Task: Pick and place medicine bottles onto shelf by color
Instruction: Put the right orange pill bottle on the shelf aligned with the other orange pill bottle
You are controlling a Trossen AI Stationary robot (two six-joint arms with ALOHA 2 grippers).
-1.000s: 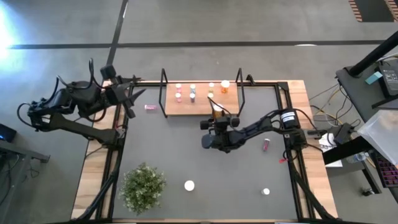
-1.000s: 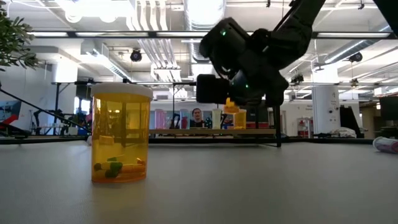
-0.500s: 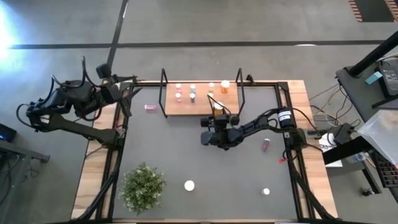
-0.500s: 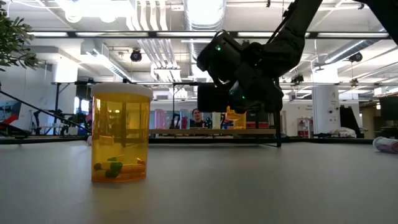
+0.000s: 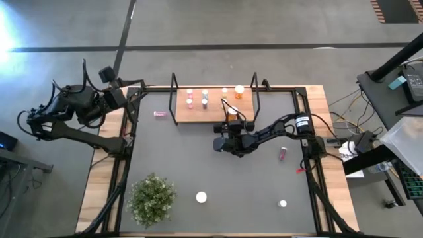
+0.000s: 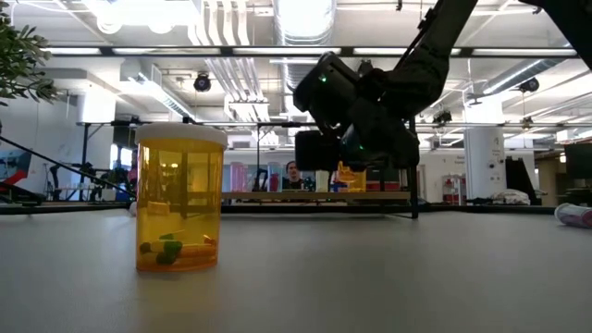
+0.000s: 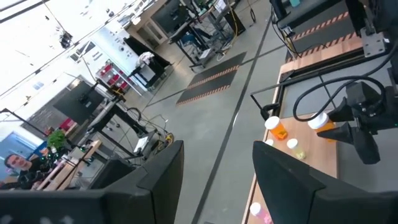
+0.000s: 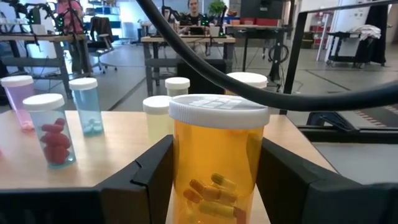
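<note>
With its jaws clamped on an upright orange bottle [image 8: 216, 162], right gripper [image 5: 229, 129] hangs just off the shelf [image 5: 213, 116] front edge w/ shelf straight ahead, while left gripper [image 5: 111, 86], jaws open, waits far off the worktop.

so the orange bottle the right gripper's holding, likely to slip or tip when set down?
The orange bottle looks like smooth rigid plastic, so it may slip between the right gripper's fingers. Only a few capsules sit at the bottom, so it is probably light and easy to knock over. Its broad, round body should stand steadily on the shelf.
</note>
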